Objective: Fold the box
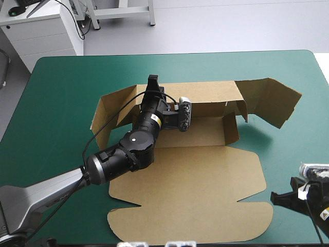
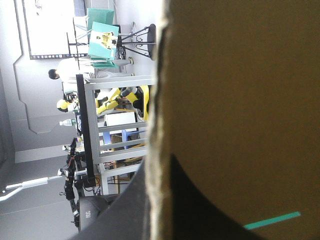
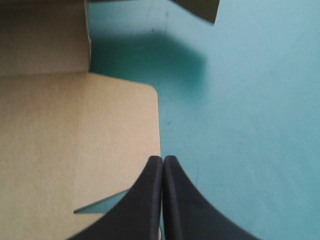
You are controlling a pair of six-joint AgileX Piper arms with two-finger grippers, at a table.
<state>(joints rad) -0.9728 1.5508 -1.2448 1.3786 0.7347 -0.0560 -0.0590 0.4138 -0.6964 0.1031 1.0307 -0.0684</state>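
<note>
The brown box [image 1: 205,175] lies mid-table with its lid flat toward the front and its back wall [image 1: 205,92] raised. My left gripper [image 1: 152,81] reaches over the tray's left part to the top edge of that back wall. In the left wrist view the board's edge [image 2: 157,100] runs between the black fingers [image 2: 120,215], so the left gripper [image 2: 157,167] is shut on the box. My right gripper [image 1: 281,196] is well above the table at the front right, just off the lid's right edge. It is shut [image 3: 163,160] and holds nothing, with the lid [image 3: 75,150] beside it.
A large side flap [image 1: 272,100] stands up and out at the box's far right, casting a shadow on the teal-green cover [image 1: 298,149]. Bare cover lies to the right of the box and along the far edge [image 1: 180,64]. A white cabinet [image 1: 46,31] stands beyond the far-left corner.
</note>
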